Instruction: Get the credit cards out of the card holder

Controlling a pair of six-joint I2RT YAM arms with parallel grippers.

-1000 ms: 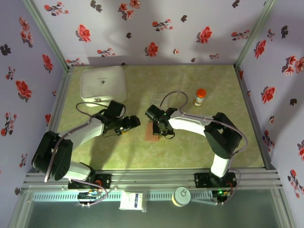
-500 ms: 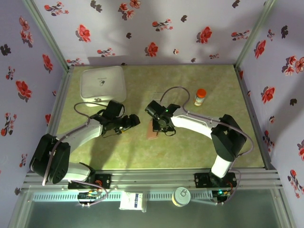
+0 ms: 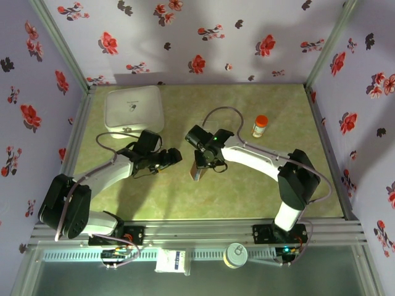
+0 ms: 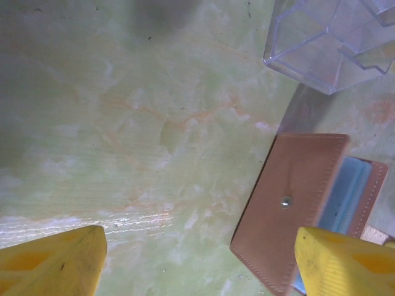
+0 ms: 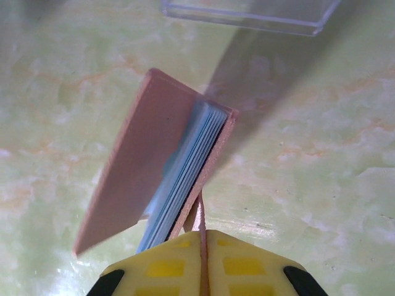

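The brown card holder [image 3: 197, 171] stands tilted up on the table's middle, half open. My right gripper [image 3: 205, 159] is shut on a thin brown flap [image 5: 201, 217] of it, and in the right wrist view the card holder [image 5: 133, 179] hangs off the right gripper [image 5: 202, 245]. Blue-grey layers [image 5: 185, 176] show between its covers. I cannot tell the credit cards from the pockets there. My left gripper [image 3: 173, 158] is open just left of the card holder [image 4: 296, 197], with nothing between its yellow fingertips [image 4: 52, 262].
A clear plastic box [image 4: 330, 37] lies just beyond the card holder, seen as a clear box [image 5: 247, 13] from the right wrist too. A white square box [image 3: 134, 109] sits at the back left and an orange-capped bottle [image 3: 260, 126] at the back right. Flowered walls close in the table.
The right gripper has pulled up and slightly toward the back of the table, tipping the card holder from flat to standing on edge. The left arm has barely moved.
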